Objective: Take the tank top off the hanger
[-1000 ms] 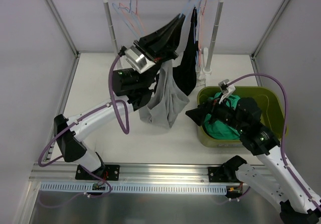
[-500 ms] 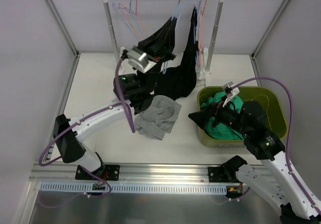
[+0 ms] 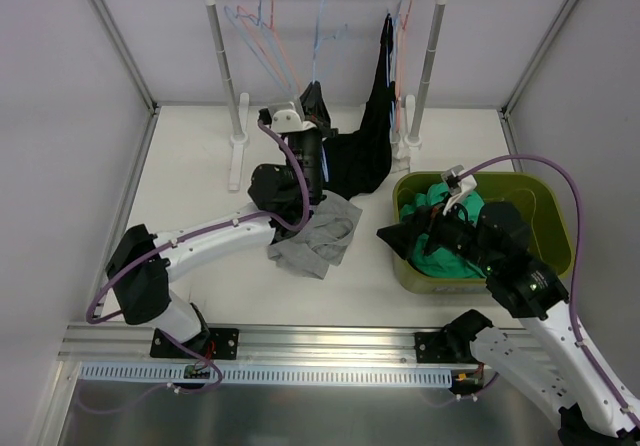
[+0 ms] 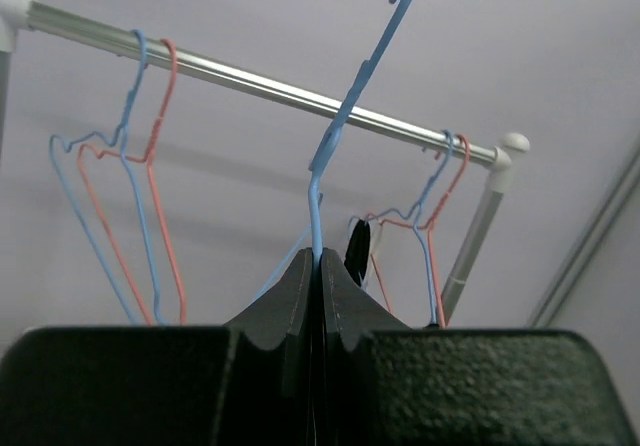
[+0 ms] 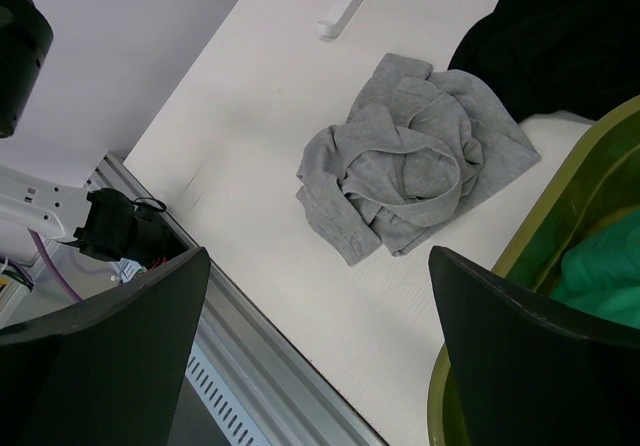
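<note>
The grey tank top (image 3: 315, 231) lies crumpled on the white table, off the hanger; it also shows in the right wrist view (image 5: 410, 161). My left gripper (image 3: 313, 104) points up toward the rail, shut on the wire of a bare blue hanger (image 3: 318, 36). In the left wrist view the gripper (image 4: 320, 256) pinches the blue hanger (image 4: 340, 136) just below the rail (image 4: 250, 81). My right gripper (image 3: 395, 234) is open and empty, hovering right of the tank top, which lies ahead of it in the right wrist view (image 5: 320, 316).
A black garment (image 3: 383, 76) hangs at the rail's right end and drapes onto the table. Several empty blue and red hangers (image 3: 255, 31) hang on the rail. A green bin (image 3: 555, 216) with teal cloth (image 3: 440, 246) stands at the right. Rack feet (image 3: 238, 151) stand on the table.
The grey tank top slid off the hanger and dropped onto the table. My left gripper swung down and away from the rail with the bare blue hanger. My right gripper barely moved.
</note>
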`<state>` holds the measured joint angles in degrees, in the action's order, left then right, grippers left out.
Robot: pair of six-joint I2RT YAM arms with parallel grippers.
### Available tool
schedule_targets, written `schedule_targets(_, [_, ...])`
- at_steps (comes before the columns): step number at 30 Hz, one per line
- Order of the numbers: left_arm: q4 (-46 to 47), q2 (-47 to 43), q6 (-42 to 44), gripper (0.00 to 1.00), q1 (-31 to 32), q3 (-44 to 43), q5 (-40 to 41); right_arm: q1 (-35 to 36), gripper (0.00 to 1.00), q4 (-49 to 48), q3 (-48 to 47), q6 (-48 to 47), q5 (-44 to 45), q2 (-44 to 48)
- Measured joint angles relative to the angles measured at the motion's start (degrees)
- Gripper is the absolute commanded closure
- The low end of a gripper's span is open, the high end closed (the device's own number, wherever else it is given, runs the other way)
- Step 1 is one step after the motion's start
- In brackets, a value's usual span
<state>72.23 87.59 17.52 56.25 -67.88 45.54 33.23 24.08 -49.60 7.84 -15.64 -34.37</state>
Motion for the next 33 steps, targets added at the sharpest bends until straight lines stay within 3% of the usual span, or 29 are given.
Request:
schedule_targets(7, [-0.8,7.0,-4.2,1.00,-3.0,-16.6,6.3,0.0,0.03,0.1,0.0,-0.1,0.2,-0.1])
schedule_targets(16, [-20.7,14.4,-19.3,1.00,-12.4,-34.1,7.6,0.0,0.03,1.2,0.0,-1.4,0.5,1.1])
schedule_targets(33, [-33.2,21.9,-31.5,1.00,-17.1,-35.7,-2.1,0.0,0.02,2.0,0.0,-3.8,1.4,0.6])
